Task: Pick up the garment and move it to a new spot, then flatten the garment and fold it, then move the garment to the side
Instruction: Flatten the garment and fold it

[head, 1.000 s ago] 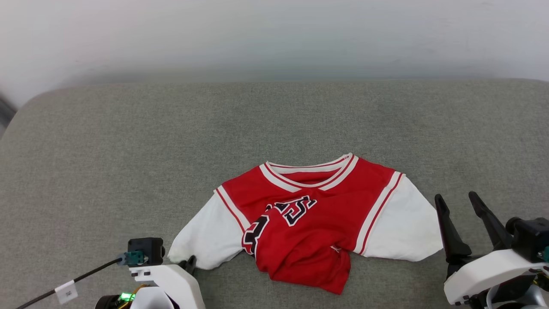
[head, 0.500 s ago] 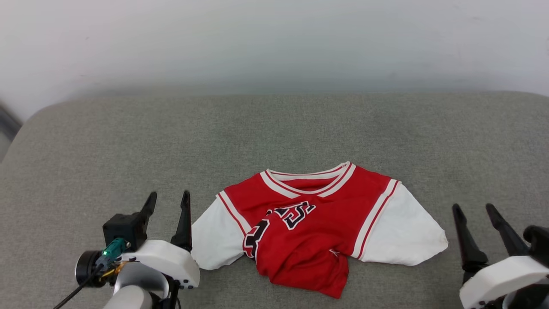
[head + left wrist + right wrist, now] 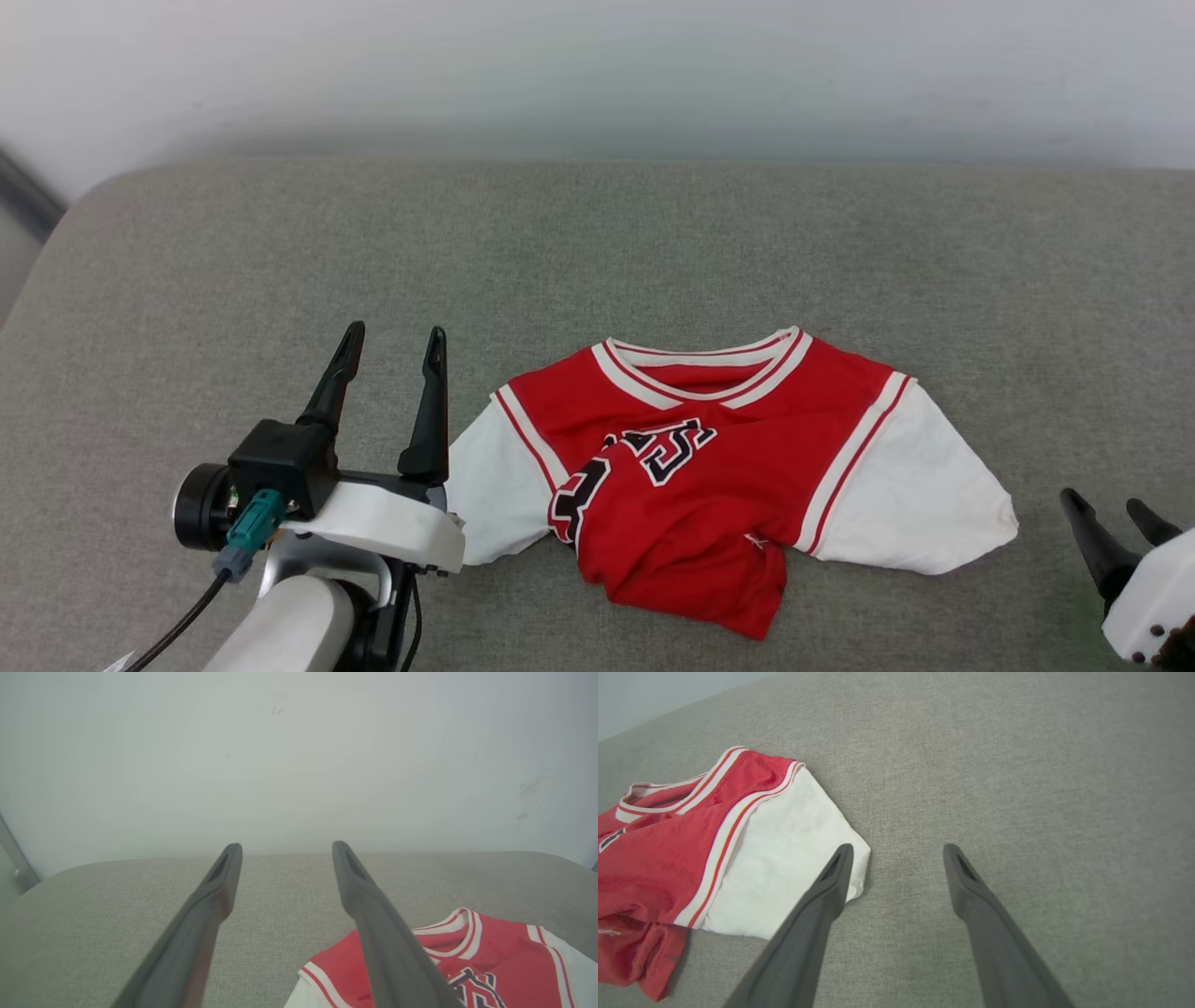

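Lying half-bunched on the surface (image 3: 233, 261), the jersey (image 3: 719, 467) runs sleeve to sleeve between the arms. The left end effector (image 3: 396, 329), open wide and empty, sits beside one sleeve. The right end effector (image 3: 1102, 501), equally spread, looks slightly farther.

White-shelled left tool (image 3: 395, 331) and right tool (image 3: 1102, 501), long dark fingers (image 3: 429, 411), teal plug (image 3: 250, 525), black cable (image 3: 177, 623).
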`<state>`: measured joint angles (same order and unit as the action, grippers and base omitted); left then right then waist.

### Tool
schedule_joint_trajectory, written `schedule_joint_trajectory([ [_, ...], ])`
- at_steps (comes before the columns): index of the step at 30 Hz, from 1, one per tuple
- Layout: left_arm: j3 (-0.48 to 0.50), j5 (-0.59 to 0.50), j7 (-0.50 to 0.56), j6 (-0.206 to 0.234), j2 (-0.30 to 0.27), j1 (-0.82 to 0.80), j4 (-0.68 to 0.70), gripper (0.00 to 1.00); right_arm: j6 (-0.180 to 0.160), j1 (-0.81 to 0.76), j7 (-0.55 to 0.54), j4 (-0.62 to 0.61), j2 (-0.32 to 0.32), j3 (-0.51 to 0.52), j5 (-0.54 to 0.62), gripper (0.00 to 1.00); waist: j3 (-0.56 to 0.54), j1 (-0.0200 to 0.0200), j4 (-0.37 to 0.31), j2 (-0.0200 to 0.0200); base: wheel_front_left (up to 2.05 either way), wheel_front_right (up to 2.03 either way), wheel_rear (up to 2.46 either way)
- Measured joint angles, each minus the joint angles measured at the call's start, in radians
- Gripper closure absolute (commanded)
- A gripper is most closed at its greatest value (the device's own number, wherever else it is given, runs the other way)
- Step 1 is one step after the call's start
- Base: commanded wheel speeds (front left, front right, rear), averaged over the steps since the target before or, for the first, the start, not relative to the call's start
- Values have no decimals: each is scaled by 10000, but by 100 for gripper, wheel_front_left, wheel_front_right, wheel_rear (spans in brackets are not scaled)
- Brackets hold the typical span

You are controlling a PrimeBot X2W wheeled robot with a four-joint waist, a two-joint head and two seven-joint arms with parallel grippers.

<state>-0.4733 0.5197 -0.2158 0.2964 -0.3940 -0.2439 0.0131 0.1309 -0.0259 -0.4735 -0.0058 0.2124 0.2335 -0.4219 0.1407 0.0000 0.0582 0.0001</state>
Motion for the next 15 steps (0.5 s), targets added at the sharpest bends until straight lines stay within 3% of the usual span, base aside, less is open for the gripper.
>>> schedule_joint_trajectory([
  [8,-127,-142,-92,-54,184,-333,320,0,0,1070,-2907,295,673,-416,-616,0,914,0,359,0,0,0,0],
  [15,-173,-132,-132,-121,251,-482,102,0,0,1612,-3960,757,807,-765,-723,0,1515,0,663,0,0,0,0],
])
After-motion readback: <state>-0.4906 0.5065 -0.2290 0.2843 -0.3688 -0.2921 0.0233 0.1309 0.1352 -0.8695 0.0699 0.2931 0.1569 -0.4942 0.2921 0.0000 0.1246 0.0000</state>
